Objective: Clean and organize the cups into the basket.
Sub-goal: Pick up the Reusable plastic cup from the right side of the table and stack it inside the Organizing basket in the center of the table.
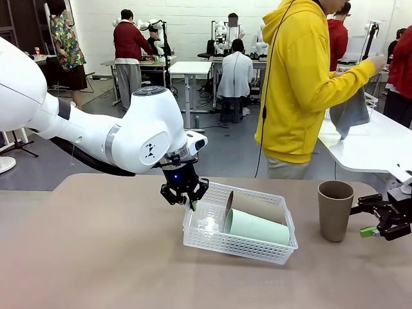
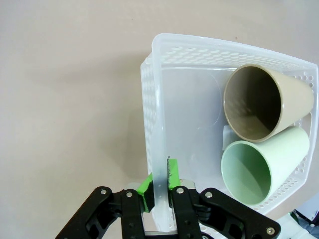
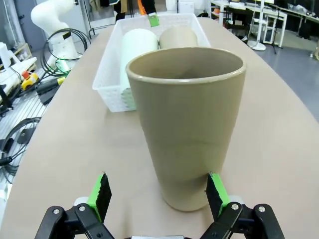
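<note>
Risk: upright brown cup (image 3: pixel 187 124) on bench (image 3: pixel 279 149) tips if right gripper (image 3: pixel 159 191), fingers wide either side, closes off-centre; left gripper (image 2: pixel 159 180) pinches basket (image 2: pixel 149 114) wall, mint cup (image 2: pixel 266 164) and other brown cup (image 2: pixel 261 99) lying inside.

Left gripper (image 1: pixel 187 198) is clamped on the left end of the basket (image 1: pixel 239 248), with a mint cup (image 1: pixel 257 227) and a brown cup (image 1: pixel 256 206) lying side by side inside. Right gripper (image 1: pixel 364 221) sits spread wide, just beside the upright brown cup (image 1: pixel 335 210).

Wht perforated basket (image 1: pixel 238 248), mint grn cup (image 1: pixel 257 226), 2 brn cups (image 1: pixel 335 209).
</note>
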`<action>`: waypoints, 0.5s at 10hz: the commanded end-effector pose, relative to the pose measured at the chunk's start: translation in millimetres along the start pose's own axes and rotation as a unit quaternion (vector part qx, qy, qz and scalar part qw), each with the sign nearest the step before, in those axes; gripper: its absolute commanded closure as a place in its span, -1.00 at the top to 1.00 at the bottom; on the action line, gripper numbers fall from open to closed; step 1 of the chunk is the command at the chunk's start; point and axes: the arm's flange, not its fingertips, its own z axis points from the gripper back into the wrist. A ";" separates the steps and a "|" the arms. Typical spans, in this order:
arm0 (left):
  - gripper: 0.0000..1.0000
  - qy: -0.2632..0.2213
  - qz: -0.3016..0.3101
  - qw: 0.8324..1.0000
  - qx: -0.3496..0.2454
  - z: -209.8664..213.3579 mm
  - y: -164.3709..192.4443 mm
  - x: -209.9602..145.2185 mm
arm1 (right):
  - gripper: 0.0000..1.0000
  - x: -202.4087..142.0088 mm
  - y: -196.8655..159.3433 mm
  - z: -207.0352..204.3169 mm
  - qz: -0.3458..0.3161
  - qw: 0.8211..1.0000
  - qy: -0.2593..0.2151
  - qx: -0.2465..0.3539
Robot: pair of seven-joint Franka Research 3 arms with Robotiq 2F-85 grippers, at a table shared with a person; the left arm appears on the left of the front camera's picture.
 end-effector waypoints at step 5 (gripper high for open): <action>-1.00 -0.001 -0.003 1.000 -0.001 0.9 -1.2 0.0 | 1.00 -4.0 -17.6 4.1 -0.004 0.999 -0.028 -0.031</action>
